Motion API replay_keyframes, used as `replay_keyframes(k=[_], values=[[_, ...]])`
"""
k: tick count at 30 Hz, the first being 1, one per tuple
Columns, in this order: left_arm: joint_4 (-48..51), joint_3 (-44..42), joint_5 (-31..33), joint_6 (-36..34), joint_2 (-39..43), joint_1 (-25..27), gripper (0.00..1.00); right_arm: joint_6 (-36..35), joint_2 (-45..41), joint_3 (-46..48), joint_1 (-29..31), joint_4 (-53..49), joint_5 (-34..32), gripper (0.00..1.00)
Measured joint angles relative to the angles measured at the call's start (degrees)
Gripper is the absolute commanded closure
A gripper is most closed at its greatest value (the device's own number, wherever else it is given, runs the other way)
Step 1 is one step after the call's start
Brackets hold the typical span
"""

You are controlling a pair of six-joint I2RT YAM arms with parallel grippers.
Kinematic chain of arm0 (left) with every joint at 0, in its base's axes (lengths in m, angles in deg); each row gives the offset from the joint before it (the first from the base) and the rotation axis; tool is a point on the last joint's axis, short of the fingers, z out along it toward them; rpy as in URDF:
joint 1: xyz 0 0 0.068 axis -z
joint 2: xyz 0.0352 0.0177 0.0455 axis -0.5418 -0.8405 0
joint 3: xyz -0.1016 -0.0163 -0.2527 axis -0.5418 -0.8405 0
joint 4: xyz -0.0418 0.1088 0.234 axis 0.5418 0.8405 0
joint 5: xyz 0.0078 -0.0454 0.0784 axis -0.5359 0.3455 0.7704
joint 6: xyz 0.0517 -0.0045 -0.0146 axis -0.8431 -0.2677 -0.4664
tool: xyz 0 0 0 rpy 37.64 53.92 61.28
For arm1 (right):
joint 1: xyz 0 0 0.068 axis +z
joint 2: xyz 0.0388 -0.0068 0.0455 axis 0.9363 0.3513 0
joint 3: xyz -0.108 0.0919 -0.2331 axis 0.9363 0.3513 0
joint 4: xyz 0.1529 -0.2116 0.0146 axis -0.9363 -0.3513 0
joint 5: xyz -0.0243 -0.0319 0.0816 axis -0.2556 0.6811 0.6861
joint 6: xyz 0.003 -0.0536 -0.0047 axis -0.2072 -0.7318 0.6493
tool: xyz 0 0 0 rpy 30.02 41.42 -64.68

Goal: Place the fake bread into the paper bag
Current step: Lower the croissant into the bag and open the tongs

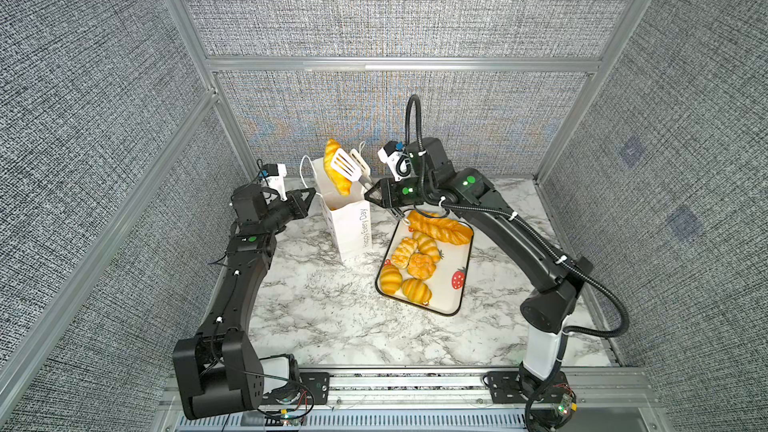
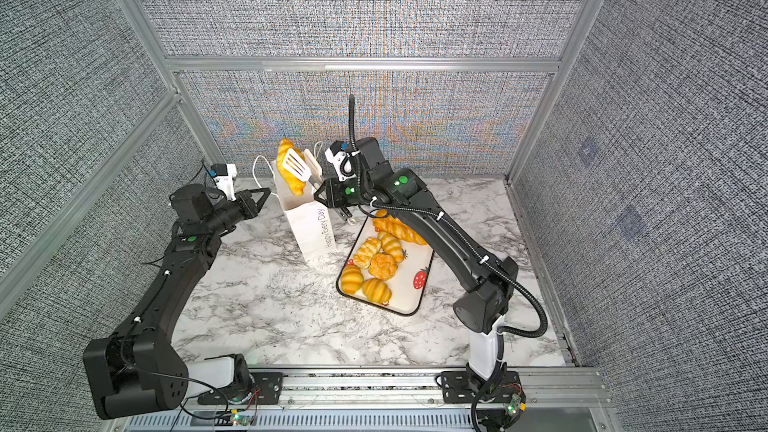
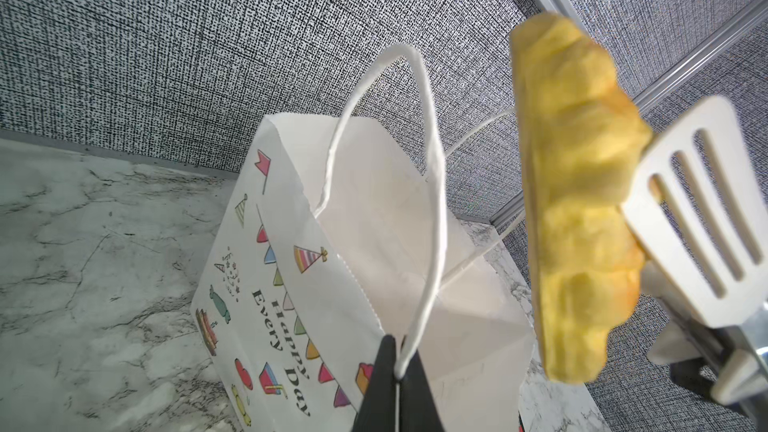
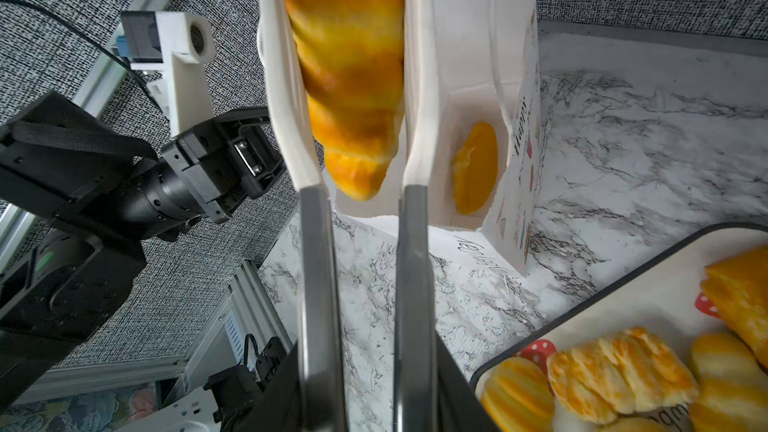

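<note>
Golden, glossy, judged light, squashy, slick: croissant [image 1: 341,187] pinched mid-body in tongs [image 1: 345,164], above paper bag [image 1: 351,230] mouth. Best held across thick middle. Right gripper [image 1: 371,194] clamped on tongs; left gripper [image 3: 394,367] closed on cord handle [image 3: 434,209].

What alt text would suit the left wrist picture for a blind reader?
A toy croissant clamped in white slotted tongs hangs near the open mouth of a white paper bag. The left gripper, shut, pinches the bag's cord handle, above a marble table.
</note>
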Motion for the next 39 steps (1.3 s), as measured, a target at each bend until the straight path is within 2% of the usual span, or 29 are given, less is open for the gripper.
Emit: replay_keyframes(k=[18,31,39], values=[[0.0,0.0,0.0,-0.04,0.04,0.0,1.0,0.87,1.73,4.52,0.04,0.61,0.63,0.63],[0.0,0.0,0.02,-0.04,0.07,0.0,1.0,0.85,2.29,4.57,0.31,0.74,1.51,0.46],[0.04,0.0,0.02,-0.04,0.2,0.0,1.0,0.83,2.29,4.52,0.31,0.83,1.51,0.44]])
